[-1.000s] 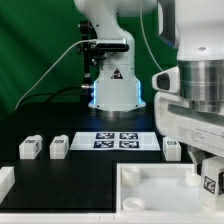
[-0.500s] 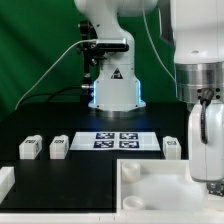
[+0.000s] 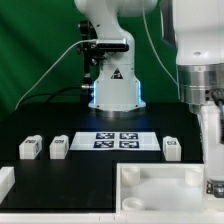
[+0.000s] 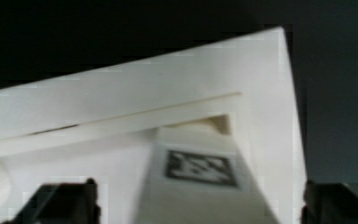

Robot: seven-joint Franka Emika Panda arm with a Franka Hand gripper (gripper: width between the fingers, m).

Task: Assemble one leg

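From the exterior view, my arm filled the right edge of the frame, reaching down at the near right, and my pincer point(image 3: 212, 178) was mostly cut off there, so from this side I could not tell how its fingers stood. Three small white legs point(image 3: 29, 148) lay loose on the black desk point(image 3: 60, 168): two side by side at the exterior view's left, and a third point(image 3: 172, 149) just to the right of the marker board point(image 3: 120, 139), each lying flat with its tag showing. Near me sat the large white panel point(image 3: 150, 185), its raised rim enclosing a shallow recess in which I saw round white sockets near the corners. Another white part point(image 3: 5, 182) poked in at the near left corner. From the wrist view, my two dark fingertips point(image 4: 62, 202) stood well apart, and between them rose a leg point(image 4: 201, 165), its tagged face turned to the camera and its long axis running straight away from my wrist toward the white panel point(image 4: 140, 105) beyond. I could not tell whether the fingers touched the leg; they looked apart from it on both sides. I judged that this leg lay directly ahead of my pincer, standing on or pressed against the panel near one corner, and that the coming move hinged on keeping that axis square to the panel.
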